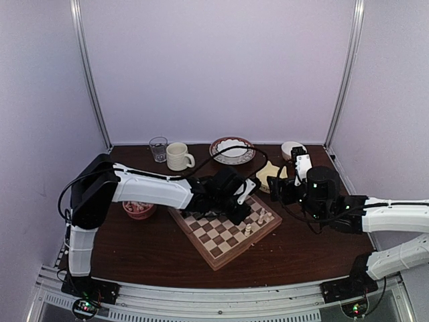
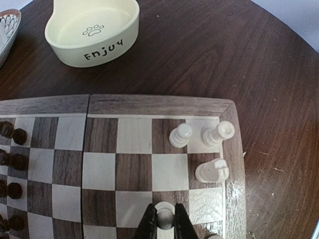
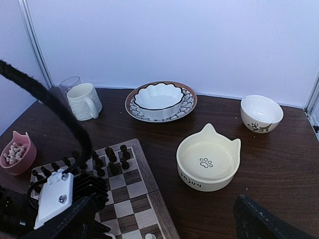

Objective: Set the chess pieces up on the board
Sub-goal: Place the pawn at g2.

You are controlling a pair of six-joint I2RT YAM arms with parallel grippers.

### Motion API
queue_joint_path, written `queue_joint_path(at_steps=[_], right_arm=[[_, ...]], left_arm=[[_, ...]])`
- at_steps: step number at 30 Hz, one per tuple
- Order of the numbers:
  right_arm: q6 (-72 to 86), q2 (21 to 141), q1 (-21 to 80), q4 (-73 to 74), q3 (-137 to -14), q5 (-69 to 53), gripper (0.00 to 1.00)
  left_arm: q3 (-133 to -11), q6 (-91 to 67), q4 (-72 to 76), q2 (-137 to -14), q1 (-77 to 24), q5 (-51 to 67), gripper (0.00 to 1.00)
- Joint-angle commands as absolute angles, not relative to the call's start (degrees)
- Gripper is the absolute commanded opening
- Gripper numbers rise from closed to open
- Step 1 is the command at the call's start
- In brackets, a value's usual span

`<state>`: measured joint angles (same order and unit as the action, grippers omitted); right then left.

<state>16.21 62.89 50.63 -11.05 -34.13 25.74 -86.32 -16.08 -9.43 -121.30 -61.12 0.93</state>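
The wooden board (image 2: 134, 137) fills the left wrist view. My left gripper (image 2: 165, 222) is shut on a cream-white piece (image 2: 165, 213), holding it on or just above a dark square near the board's right rim. Three more white pieces stand close by in that corner: two in the corner row (image 2: 180, 135) (image 2: 218, 133) and one below them (image 2: 212, 171). Dark pieces (image 2: 12, 159) crowd the left side. From above, the left gripper (image 1: 241, 209) is over the board's (image 1: 214, 245) far right corner. My right gripper (image 1: 285, 189) is open and empty, hovering right of the board.
A cream cat-ear bowl (image 1: 271, 176) marked "Enjoy" sits just beyond the board's right corner. A pink bowl (image 1: 139, 210) is left of the board. A mug (image 1: 178, 155), glass (image 1: 158, 147), patterned plate with bowl (image 1: 232, 149) and small white bowl (image 1: 292, 149) line the back.
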Motion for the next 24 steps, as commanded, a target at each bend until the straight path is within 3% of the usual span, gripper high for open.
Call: queue_joint_path(at_steps=[1, 24], right_arm=[[15.5, 61.8, 50.4, -12.0, -33.2, 25.8, 1.00], [17.5, 54.6, 50.4, -13.7, -29.4, 31.4, 0.98]], left_arm=[[-89.6, -15.0, -9.5, -123.4, -60.7, 3.9, 0.00], [-95.3, -14.5, -11.5, -128.0, -60.7, 5.5, 0.00]])
